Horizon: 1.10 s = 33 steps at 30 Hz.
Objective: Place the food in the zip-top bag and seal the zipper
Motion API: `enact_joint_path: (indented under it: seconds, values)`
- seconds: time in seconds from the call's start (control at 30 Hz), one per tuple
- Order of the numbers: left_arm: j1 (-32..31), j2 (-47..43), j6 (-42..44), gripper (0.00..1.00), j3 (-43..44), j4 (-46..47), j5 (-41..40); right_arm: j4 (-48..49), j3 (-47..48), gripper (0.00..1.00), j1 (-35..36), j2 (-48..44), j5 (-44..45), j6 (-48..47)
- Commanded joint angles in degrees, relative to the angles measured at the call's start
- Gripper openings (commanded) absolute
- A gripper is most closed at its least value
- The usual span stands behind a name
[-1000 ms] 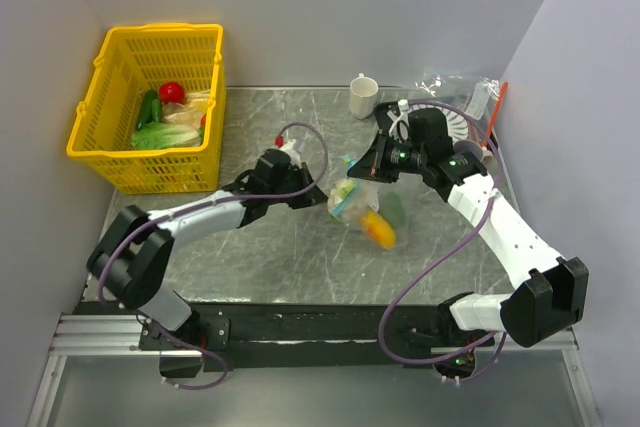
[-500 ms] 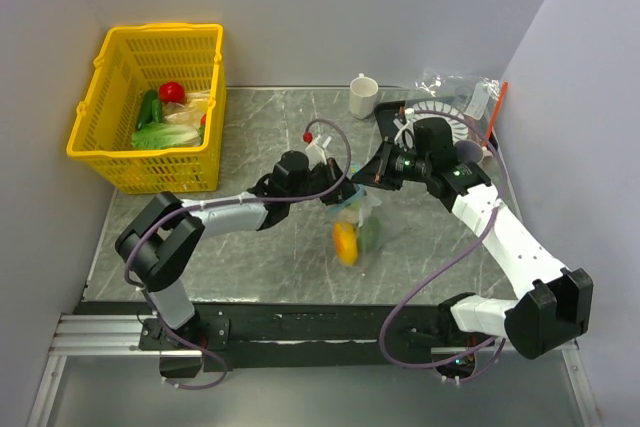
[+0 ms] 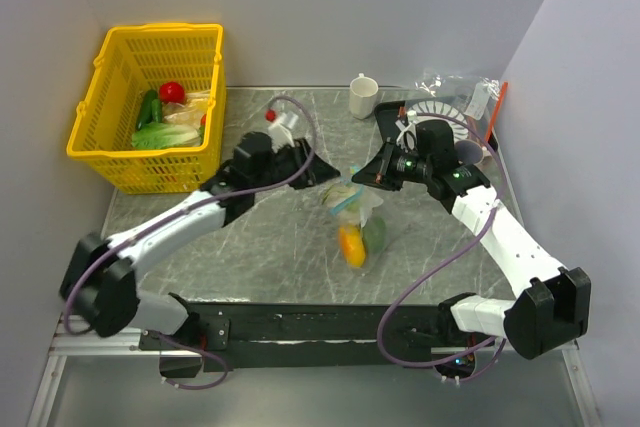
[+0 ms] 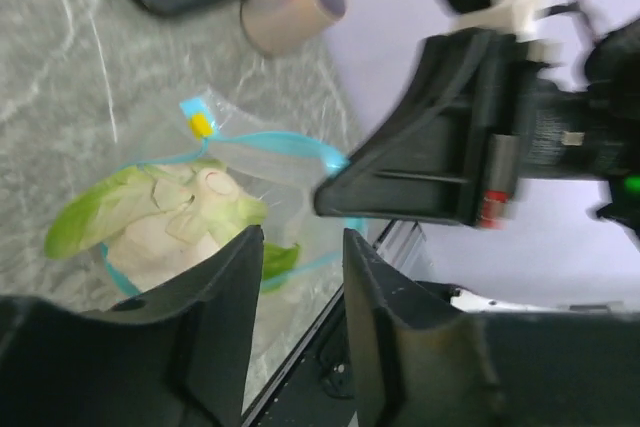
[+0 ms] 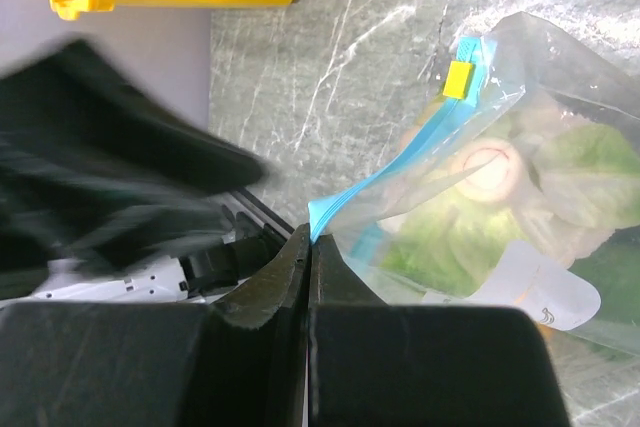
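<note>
Zip-top bag (image 3: 357, 219): located mid-table between the two grippers, bottom end toward the near edge.

1. Contents. Holds a yellow food piece (image 3: 351, 244) and a green food piece (image 3: 375, 235) at the near end, with lettuce (image 4: 150, 217) packed just under the mouth. Loading judged largely done.
2. Zipper (image 5: 400, 157). Runs as an open teal loop around the mouth in the left wrist view, so it is not sealed. Carries a yellow slider tab (image 5: 459, 78) at one end.
3. Right gripper (image 5: 309, 237). Clenched on the corner of the zipper strip, holding the mouth end up.
4. Left gripper (image 4: 300, 257). Jaws apart, nothing between them; poised just beside the mouth, not touching it.
5. Far side. Yellow basket (image 3: 100, 137) at the far left has more produce in it; cup (image 3: 363, 95) stands at the far edge.

Remaining, as judged: grip the free end of the mouth, then close the strip along its full width. Cannot tell whether the basket items also belong in the bag.
</note>
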Motion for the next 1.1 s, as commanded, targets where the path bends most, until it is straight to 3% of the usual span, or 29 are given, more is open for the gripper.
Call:
enact_joint_path:
  seconds: [0.0, 0.17, 0.27, 0.47, 0.7, 0.83, 1.07]
  values:
    - [1.74, -7.69, 6.59, 0.49, 1.13, -8.84, -0.37, 3.41, 3.31, 0.00, -0.48, 0.05, -2.25, -0.45]
    - [1.74, -10.34, 17.83, 0.66, -3.09, -7.35, 5.43, 1.83, 5.42, 0.00, -0.39, 1.02, -2.95, -1.06]
    - [1.65, -10.16, 24.87, 0.71, -5.55, -3.84, 11.40, 0.60, 6.30, 0.00, -0.48, 1.19, -2.60, -1.77]
    - [0.07, -6.30, 35.24, 0.75, -4.60, -7.08, 9.48, -0.72, 7.01, 0.00, -0.48, 0.93, -3.04, -2.30]
    - [-0.37, -4.63, 41.93, 0.66, -5.91, -2.60, 11.76, -1.43, 7.45, 0.00, -0.39, 0.75, -3.30, -2.74]
    - [-0.54, -1.82, 43.51, 0.66, -5.56, -2.17, 11.50, -1.43, 7.45, 0.00, -0.57, 0.67, -3.57, -2.82]
    - [-0.89, 0.82, 44.31, 0.56, -6.88, 3.02, 15.19, -1.69, 7.53, 0.00, -0.48, 0.84, -3.48, -3.00]
